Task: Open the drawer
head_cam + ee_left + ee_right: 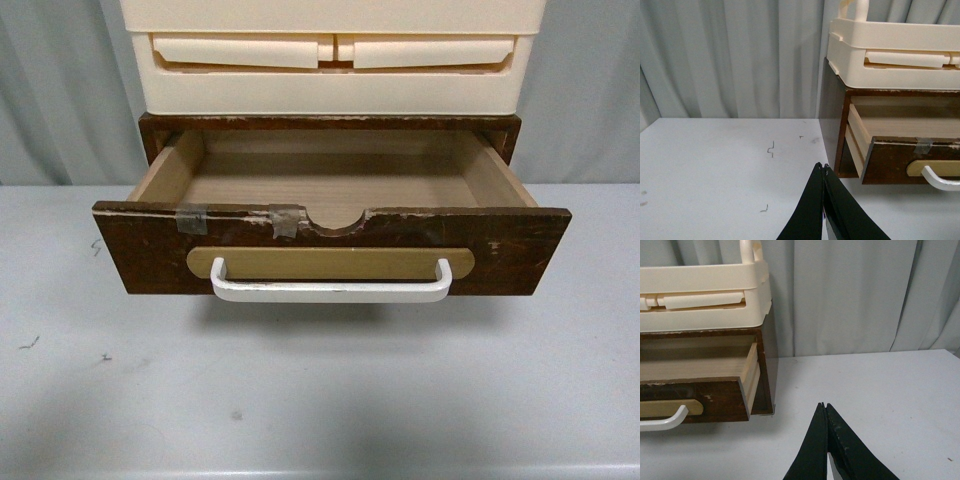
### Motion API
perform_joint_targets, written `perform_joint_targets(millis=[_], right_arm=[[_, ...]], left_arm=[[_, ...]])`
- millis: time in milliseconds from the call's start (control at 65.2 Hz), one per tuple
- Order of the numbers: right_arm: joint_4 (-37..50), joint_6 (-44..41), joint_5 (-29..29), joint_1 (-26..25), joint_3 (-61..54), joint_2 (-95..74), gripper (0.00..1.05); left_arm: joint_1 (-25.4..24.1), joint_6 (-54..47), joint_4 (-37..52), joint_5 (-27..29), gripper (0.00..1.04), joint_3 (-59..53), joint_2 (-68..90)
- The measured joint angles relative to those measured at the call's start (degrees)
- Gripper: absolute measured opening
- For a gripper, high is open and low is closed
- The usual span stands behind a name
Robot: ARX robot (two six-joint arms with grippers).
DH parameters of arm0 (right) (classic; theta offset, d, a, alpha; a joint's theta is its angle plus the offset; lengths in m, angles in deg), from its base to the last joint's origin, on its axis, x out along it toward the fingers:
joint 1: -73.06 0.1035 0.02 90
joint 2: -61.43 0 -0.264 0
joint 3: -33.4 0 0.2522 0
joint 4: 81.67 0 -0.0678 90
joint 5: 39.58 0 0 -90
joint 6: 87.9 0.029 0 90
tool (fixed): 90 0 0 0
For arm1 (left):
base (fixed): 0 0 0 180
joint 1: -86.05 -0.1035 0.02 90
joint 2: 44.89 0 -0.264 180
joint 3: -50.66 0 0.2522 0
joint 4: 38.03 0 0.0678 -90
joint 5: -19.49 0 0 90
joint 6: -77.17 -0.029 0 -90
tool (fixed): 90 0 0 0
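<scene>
The dark brown wooden drawer (500,255) stands pulled well out of its brown cabinet, showing its empty pale wood inside. Its front has a white bar handle (330,290) on a tan oval plate, a semicircular top notch and bits of tape. Neither arm shows in the front view. My left gripper (822,166) is shut and empty above the table, left of the drawer (890,162). My right gripper (824,405) is shut and empty above the table, right of the drawer (720,397).
Cream plastic drawers (330,60) are stacked on the brown cabinet (330,123). The grey table (320,400) stretches in front and to both sides, with small dark marks at the left. A grey curtain (740,55) hangs behind.
</scene>
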Motion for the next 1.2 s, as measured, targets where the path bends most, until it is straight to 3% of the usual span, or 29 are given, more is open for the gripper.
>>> perform_joint_targets(millis=[261, 337, 445, 521, 798, 890, 1196], right_arm=[[-5.84, 0.00, 0.00, 0.00, 0.00, 5.92, 0.02], [-6.97, 0.02, -0.02, 0.00, 0.00, 7.28, 0.02], [-8.61, 0.00, 0.00, 0.00, 0.00, 8.66, 0.02], [-18.80, 0.00, -0.02, 0.00, 0.04, 17.38, 0.02], [-18.58, -0.11, 0.00, 0.00, 0.04, 18.18, 0.03], [-18.62, -0.11, 0.00, 0.00, 0.04, 18.18, 0.26], [-18.60, -0.11, 0.00, 0.00, 0.04, 18.18, 0.78]], left_arm=[[0.00, 0.00, -4.39, -0.02, 0.02, 0.00, -4.22], [0.00, 0.00, -14.56, -0.11, 0.02, 0.02, -11.63], [0.00, -0.02, -13.88, -0.04, 0.02, 0.20, -13.42], [0.00, 0.00, -13.97, 0.02, 0.02, 0.02, -13.40], [0.00, 0.00, -13.99, -0.02, 0.02, 0.02, -13.40], [0.00, 0.00, -13.99, -0.02, 0.23, 0.02, -13.40], [0.00, 0.00, -13.99, -0.02, 0.76, 0.02, -13.40]])
